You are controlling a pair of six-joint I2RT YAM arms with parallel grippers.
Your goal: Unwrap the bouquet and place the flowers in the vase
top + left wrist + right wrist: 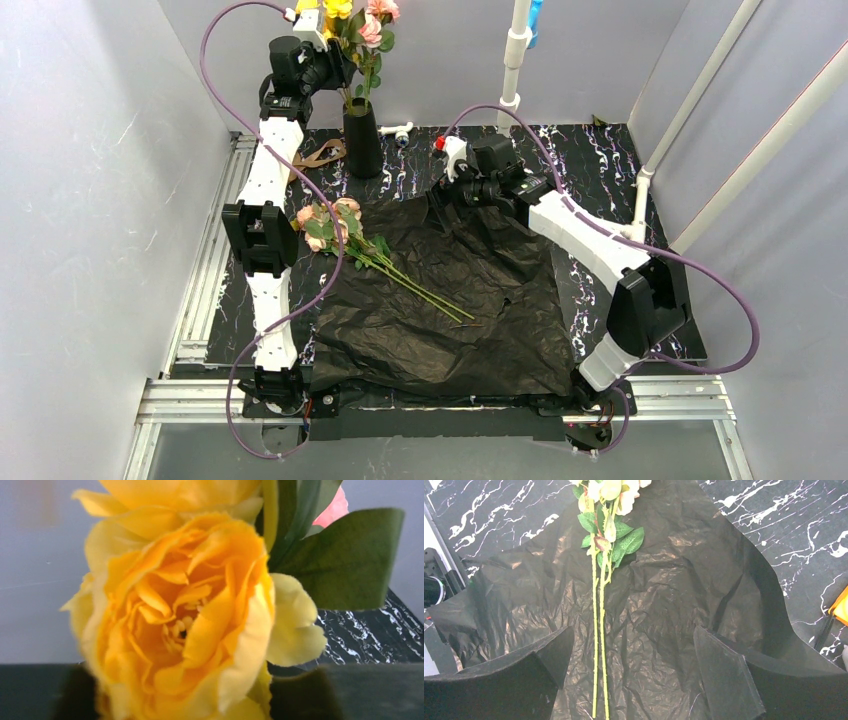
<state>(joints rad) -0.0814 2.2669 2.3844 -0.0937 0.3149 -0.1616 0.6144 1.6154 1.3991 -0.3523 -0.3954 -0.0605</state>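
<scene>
Left tool (182,692) among flowers (355,25) in vase (361,135), grip impossible to tell; right tool (633,652) spread over loose stems (597,630). Likely next: pinch stems, carry to vase.

Vase (361,140) with flowers (362,25) — more on black paper (470,330)

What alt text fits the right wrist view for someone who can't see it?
Two long green flower stems lie on crinkled black wrapping paper, seen between the fingers of the open right pincer. Leaves and pale blooms sit at top; marbled table borders the paper.
</scene>
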